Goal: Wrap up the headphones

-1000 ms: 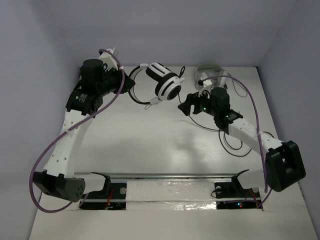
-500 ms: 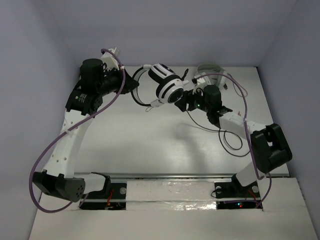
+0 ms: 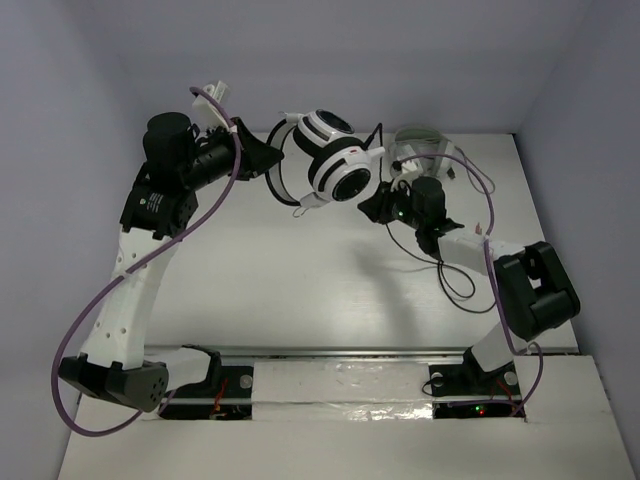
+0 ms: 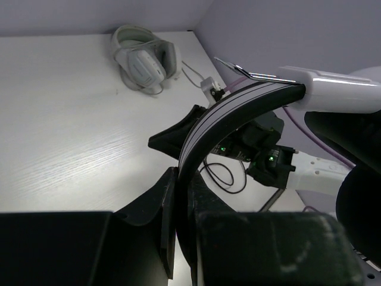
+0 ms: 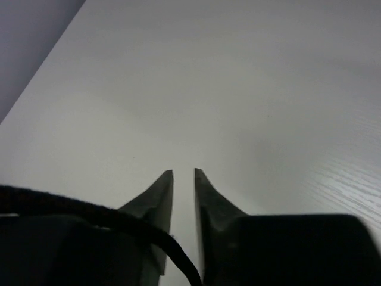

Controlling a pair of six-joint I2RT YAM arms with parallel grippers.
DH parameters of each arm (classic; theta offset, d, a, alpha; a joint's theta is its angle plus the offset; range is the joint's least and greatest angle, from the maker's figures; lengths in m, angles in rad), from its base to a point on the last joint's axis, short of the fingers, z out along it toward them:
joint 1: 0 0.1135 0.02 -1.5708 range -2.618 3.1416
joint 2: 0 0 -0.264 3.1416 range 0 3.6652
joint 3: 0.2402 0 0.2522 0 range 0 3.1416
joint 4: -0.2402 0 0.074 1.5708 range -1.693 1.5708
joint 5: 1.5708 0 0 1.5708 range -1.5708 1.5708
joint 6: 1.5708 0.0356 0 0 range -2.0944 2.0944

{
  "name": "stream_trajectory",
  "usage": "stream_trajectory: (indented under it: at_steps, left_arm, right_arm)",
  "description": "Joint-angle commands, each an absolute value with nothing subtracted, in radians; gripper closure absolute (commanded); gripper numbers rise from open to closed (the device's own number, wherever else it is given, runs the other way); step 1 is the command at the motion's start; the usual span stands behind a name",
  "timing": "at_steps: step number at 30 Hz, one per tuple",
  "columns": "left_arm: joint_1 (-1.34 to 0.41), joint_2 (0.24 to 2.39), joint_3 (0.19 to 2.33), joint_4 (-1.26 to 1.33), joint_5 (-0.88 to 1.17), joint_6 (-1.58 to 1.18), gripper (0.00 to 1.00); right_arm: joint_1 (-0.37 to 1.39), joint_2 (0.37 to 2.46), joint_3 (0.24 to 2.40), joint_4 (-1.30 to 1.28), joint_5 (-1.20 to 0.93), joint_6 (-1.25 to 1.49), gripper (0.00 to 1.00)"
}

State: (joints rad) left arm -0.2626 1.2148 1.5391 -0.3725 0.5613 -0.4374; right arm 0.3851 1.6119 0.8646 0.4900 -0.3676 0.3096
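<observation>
Lilac-grey walls close round a white wood-grain counter point(image 3: 300, 290) on three sides. Its wide middle is left bare, while the far edge from 11 to 1 o'clock is crowded. Held up at 12 o'clock, close to the far wall and between the two arms, are over-ear headphones with a thin black headband and white-and-black ear cups point(image 3: 338, 165).

The left arm is carried high from 7 o'clock and bent at the elbow toward 12. The left hand point(image 4: 181, 179) is pinched on the headband, which arches up and away from its fingers in the wrist view. The right arm is folded at 4 o'clock and stretched low toward 12. The right hand point(image 5: 183, 174) is pointed at bare counter, its fingers pressed almost together with only a slit between them and nothing seen at the tips.

A thin black cable point(image 5: 89, 211) is blurred across the base of that hand; whether it is gripped cannot be told. At 1 o'clock by the far wall lie all-pale-grey headphones point(image 4: 143, 56), partly hidden behind the right arm from above.
</observation>
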Motion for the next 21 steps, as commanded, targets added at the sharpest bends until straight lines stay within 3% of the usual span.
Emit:
stream_trajectory:
  at_steps: [1, 2, 4, 7, 8, 10, 21]
  left_arm:
    - [-0.262, 1.174, 1.56, -0.252, 0.646, -0.505, 1.0]
    - [-0.262, 1.17, 1.549, -0.236, 0.658, -0.515, 1.0]
    - [-0.253, 1.158, 1.508, -0.207, 0.67, -0.537, 1.0]
    - [-0.233, 1.146, 1.454, -0.124, 0.681, -0.59, 1.0]
    - [-0.233, 1.146, 1.45, -0.098, 0.67, -0.598, 1.0]
    - [-0.21, 1.158, 1.44, -0.08, 0.684, -0.61, 1.0]
    - [-0.178, 1.154, 1.388, 0.017, 0.762, -0.676, 1.0]
  right_arm:
    - [0.377, 1.597, 0.862, 0.58, -0.333, 0.34, 0.78]
    - [0.377, 1.595, 0.858, 0.575, -0.283, 0.345, 0.83]
    - [0.377, 1.594, 0.854, 0.542, -0.259, 0.354, 0.83]
    - [0.377, 1.579, 0.813, 0.531, -0.291, 0.38, 0.6]
    - [0.377, 1.571, 0.801, 0.525, -0.291, 0.387, 0.47]
    - [0.377, 1.54, 0.761, 0.514, -0.279, 0.393, 0.42]
    - [0.377, 1.624, 0.775, 0.58, -0.293, 0.456, 0.42]
